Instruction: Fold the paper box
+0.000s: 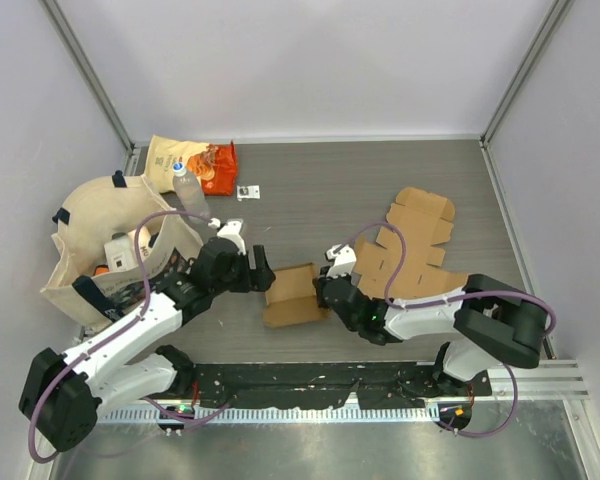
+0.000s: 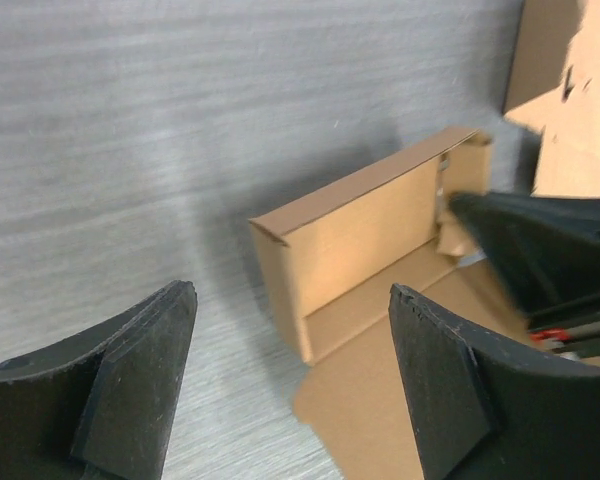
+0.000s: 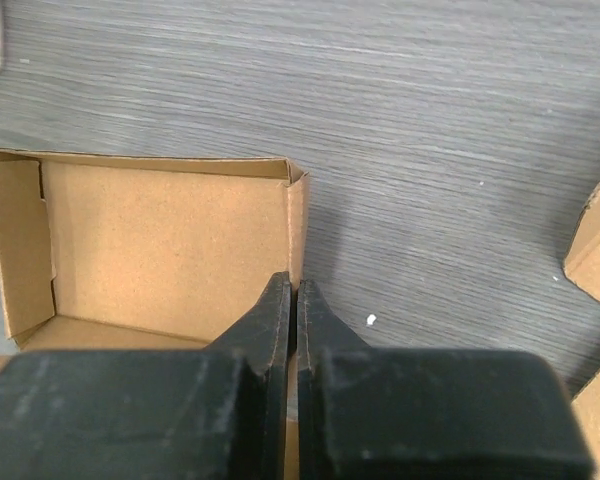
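Half-folded paper box (image 1: 292, 295) on the surface (image 1: 380, 180), near the middle. Left fingers (image 2: 130, 390) wide apart just left of it, not touching. Right fingers (image 3: 273, 322) together, clamped on its right wall.

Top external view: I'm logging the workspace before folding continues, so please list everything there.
paper box: one, brown, partly folded, table centre
cardboard sheets: overlapping, count unclear, brown, right
tote bag: one, cream, left edge
snack bag: one, tan and orange, far left
bottle: one, clear, beside snack bag
small tag: one, white, near snack bag
table: one, grey
left gripper: one, black, open, left of box
right gripper: one, black, pinching box's right wall
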